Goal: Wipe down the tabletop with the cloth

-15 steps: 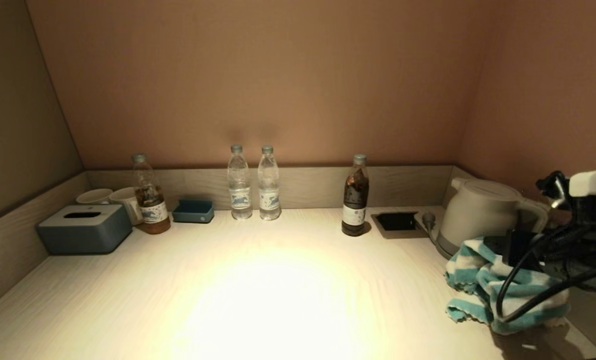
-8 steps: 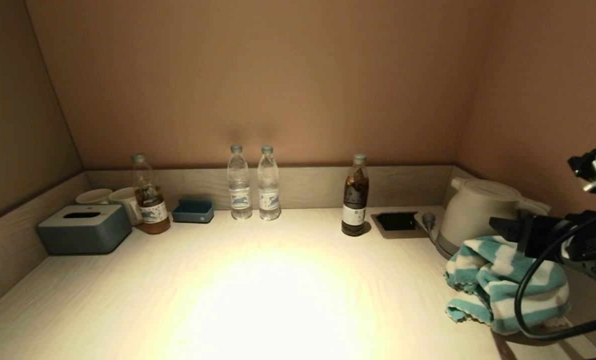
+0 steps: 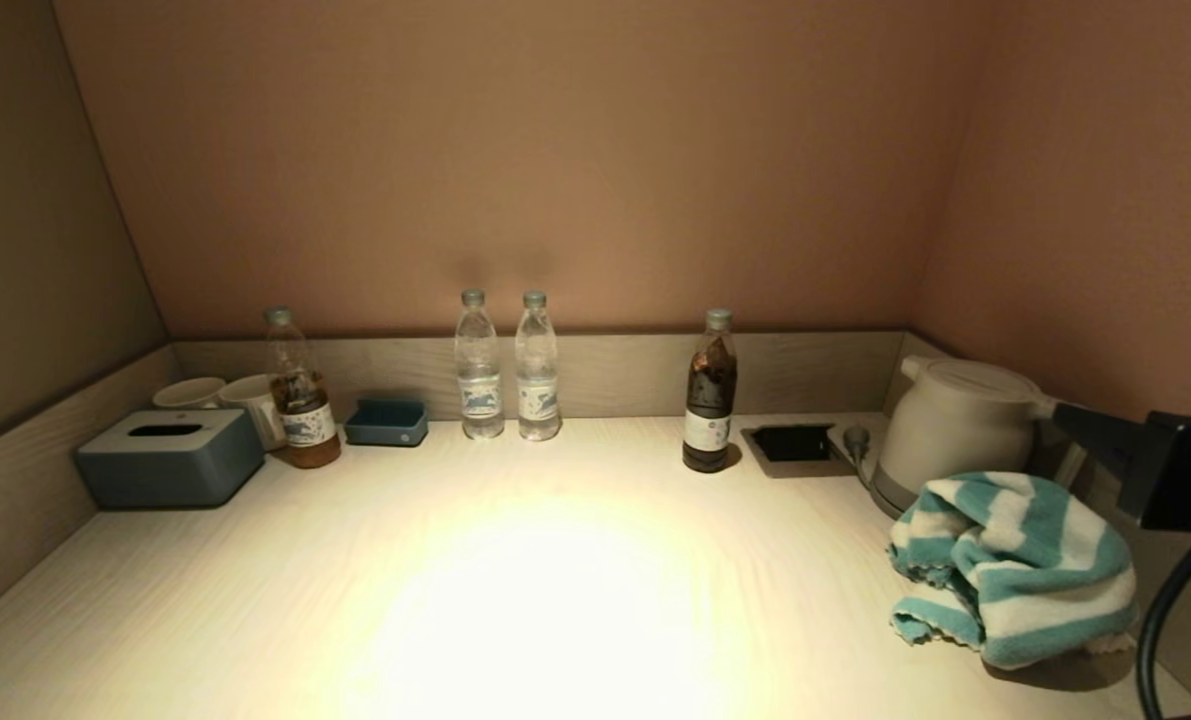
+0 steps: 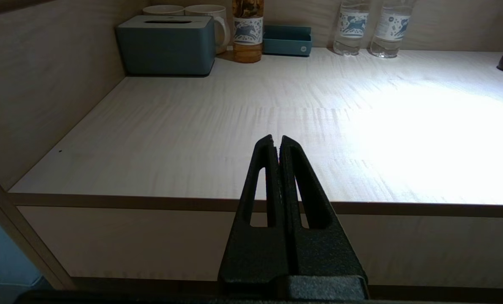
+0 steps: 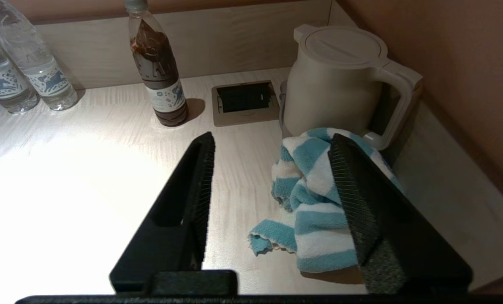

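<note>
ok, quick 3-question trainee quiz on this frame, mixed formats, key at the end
1. True or false: the right gripper is shut on the striped cloth.
2. Which object stands directly behind the cloth? A) tissue box B) kettle C) dark bottle
3. Fill in: the left gripper hangs in front of the tabletop edge with its fingers ____.

Key:
1. False. Its fingers are spread wide above the cloth, which lies bunched on the tabletop.
2. B
3. shut
</note>
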